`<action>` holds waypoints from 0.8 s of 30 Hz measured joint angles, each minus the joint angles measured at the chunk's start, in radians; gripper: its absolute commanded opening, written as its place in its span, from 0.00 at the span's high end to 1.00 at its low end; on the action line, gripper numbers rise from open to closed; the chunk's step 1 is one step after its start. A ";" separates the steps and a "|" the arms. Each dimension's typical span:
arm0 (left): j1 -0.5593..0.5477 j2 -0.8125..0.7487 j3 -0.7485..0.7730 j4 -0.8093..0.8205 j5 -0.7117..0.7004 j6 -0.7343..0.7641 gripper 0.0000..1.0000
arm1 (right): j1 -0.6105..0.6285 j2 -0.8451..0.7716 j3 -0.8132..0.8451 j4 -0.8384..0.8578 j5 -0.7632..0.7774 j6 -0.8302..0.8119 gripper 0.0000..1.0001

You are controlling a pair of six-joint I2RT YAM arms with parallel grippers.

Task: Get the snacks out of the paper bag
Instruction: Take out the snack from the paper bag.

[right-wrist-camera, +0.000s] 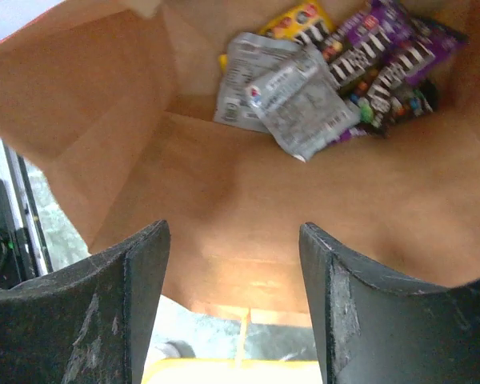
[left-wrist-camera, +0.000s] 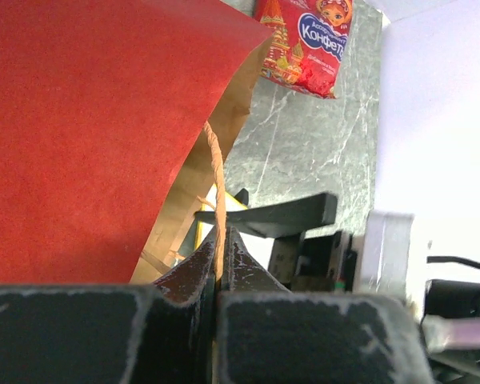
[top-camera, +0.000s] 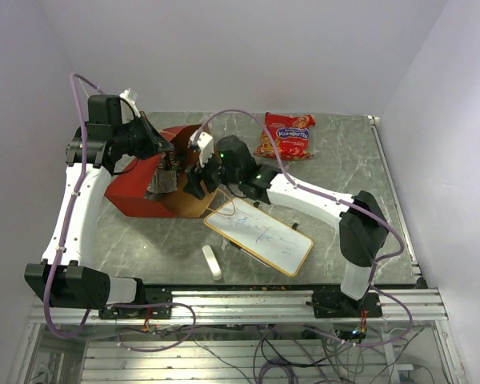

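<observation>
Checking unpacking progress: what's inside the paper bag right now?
Deep in the paper bag: silvery wrappers, purple packs, one yellow pack. The wrappers overlap the packs, so anything beneath the pile is hidden. The red-orange bag lies outside on the table.

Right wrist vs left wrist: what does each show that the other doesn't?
Right wrist only: silvery wrappers, purple candy packs and a yellow pack inside the paper bag, past the open right gripper. Left wrist only: left gripper shut on the twine handle; red-orange snack bag on the table. Both: the paper bag, its brown inside versus red outside.
</observation>
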 measured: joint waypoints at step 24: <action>0.000 -0.014 0.001 -0.008 0.012 -0.023 0.93 | 0.025 0.410 0.133 0.364 -0.101 -0.690 0.27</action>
